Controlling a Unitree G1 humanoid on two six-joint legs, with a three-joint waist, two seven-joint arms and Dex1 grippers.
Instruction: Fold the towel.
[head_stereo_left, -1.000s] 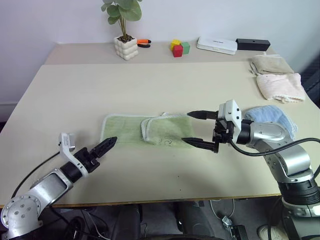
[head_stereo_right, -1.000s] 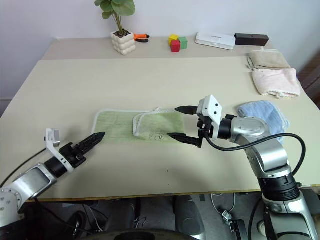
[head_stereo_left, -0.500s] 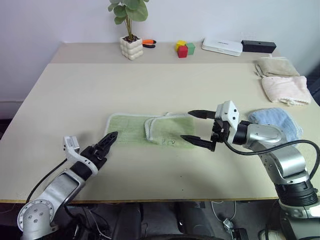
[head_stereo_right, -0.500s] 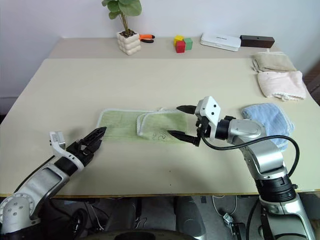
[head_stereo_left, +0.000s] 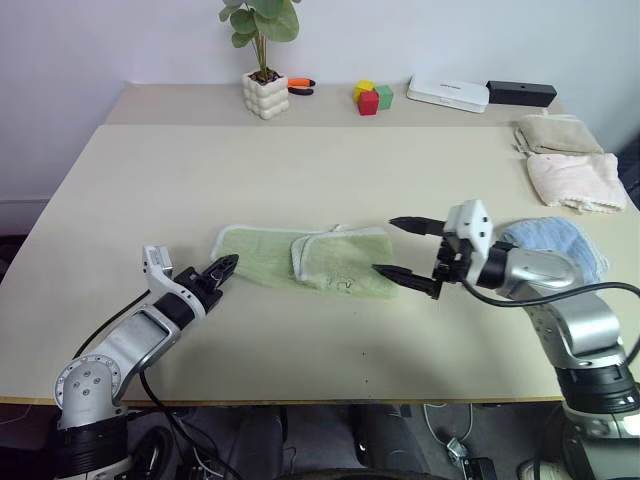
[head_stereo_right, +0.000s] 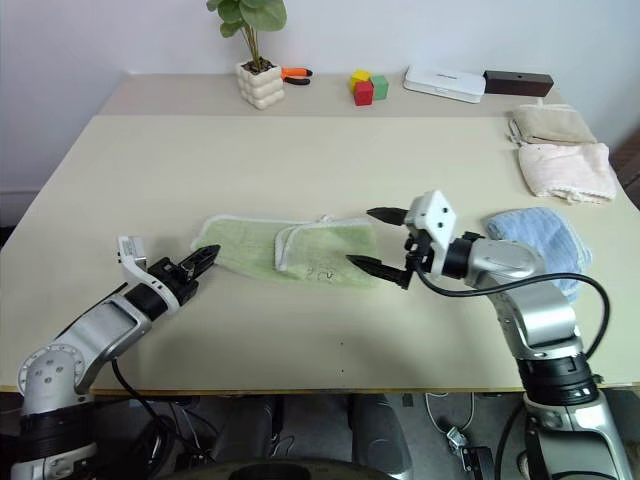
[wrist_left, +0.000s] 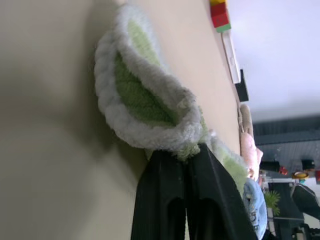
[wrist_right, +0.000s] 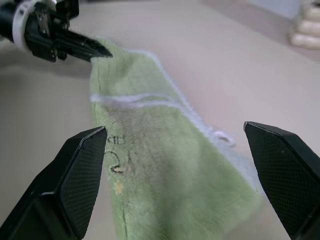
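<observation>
Left gripper (head_stereo_left: 225, 265) pinched shut on the towel (head_stereo_left: 300, 260) at its left-end corner, mid-desk (head_stereo_left: 300, 160); right gripper (head_stereo_left: 408, 250) wide open over the towel's right end, holding nothing.

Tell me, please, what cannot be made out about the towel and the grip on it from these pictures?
- Dark mark on the towel: too small to read in the head views, blurred in the right wrist view.
- How much cloth the left gripper pinches: its shut fingers hide it.
- Towel's underside: against the table.
</observation>
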